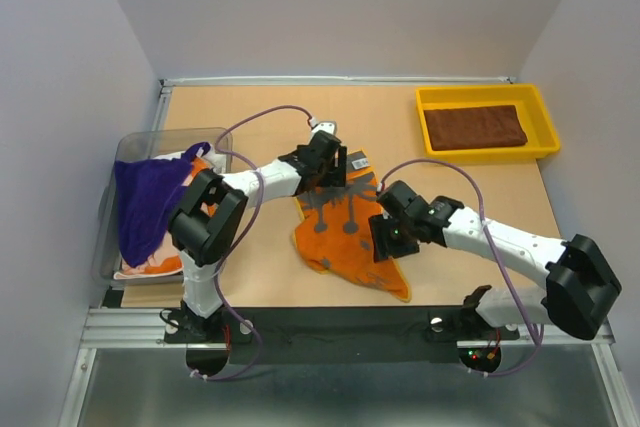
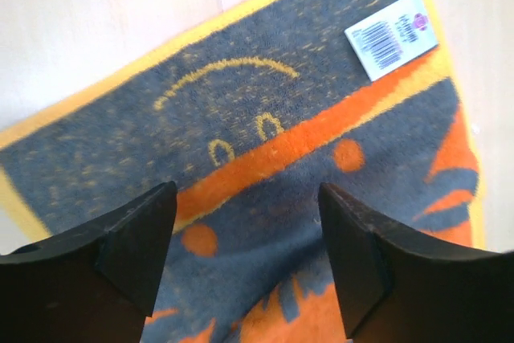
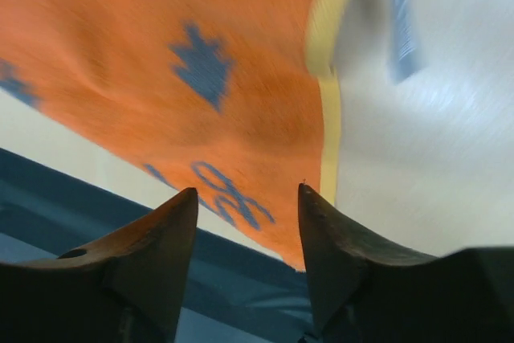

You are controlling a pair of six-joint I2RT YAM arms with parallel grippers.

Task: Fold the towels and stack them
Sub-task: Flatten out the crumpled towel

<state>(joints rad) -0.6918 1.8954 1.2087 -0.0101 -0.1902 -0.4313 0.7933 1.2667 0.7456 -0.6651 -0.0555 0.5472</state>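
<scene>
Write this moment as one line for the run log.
orange-and-grey patterned towel: on table, not folded | left gripper: open above it | right gripper: open, empty | dark brown towel: folded in yellow plastic tray

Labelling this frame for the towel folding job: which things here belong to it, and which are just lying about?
Job: orange patterned towel, purple towel, brown towel, orange-and-white towel.
Lying about: yellow tray, clear bin.

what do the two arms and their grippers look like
Both arms have white links with bulky black joints. A thin purple cable loops along each. The left gripper and right gripper have dark wedge-shaped fingers. Small red and green lights glow near the right arm's base.
</scene>
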